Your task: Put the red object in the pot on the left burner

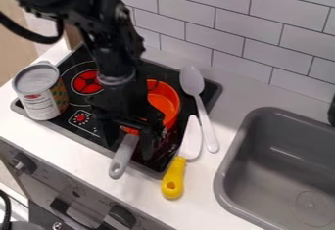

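The black gripper hangs over the front of the cooktop, its fingers spread on either side of the grey pot handle. Behind and partly beneath it, the orange-red pot stands on the right part of the stove, its handle pointing toward the front edge. The arm covers much of the pot's left side and part of its inside. The left burner shows as a red disc with dark markings, left of the arm. I cannot make out a separate red object in the pot.
A can stands at the cooktop's left edge. Right of the pot lie a grey spoon and a yellow-handled utensil. The grey sink is at the right, and a tiled wall runs behind.
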Tool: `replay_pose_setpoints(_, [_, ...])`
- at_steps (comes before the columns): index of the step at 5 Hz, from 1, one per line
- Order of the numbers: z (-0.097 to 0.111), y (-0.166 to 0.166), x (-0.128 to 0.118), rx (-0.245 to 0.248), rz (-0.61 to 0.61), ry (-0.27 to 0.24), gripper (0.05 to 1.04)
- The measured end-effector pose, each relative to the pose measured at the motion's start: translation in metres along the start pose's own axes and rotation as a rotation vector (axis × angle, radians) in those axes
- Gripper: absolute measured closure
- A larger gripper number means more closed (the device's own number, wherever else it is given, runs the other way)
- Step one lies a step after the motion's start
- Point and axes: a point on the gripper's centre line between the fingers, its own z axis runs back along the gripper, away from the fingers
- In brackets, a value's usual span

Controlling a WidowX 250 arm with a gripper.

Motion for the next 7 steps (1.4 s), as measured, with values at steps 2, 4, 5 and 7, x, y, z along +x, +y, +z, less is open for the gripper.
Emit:
replay_pose_setpoints(2, [-0.022, 0.004, -0.005, 0.038, 0.004, 0.011, 0.117])
replay_pose_setpoints(4, [-0.024, 0.009, -0.012, 0.020, 0.009, 0.030, 0.670])
replay_pose_setpoints(5, [-0.021, 0.013, -0.011, 0.015, 0.030, 0.018, 0.755])
replay_pose_setpoints(7, [0.005, 0.025, 0.001, -0.014, 0.093, -0.024, 0.756])
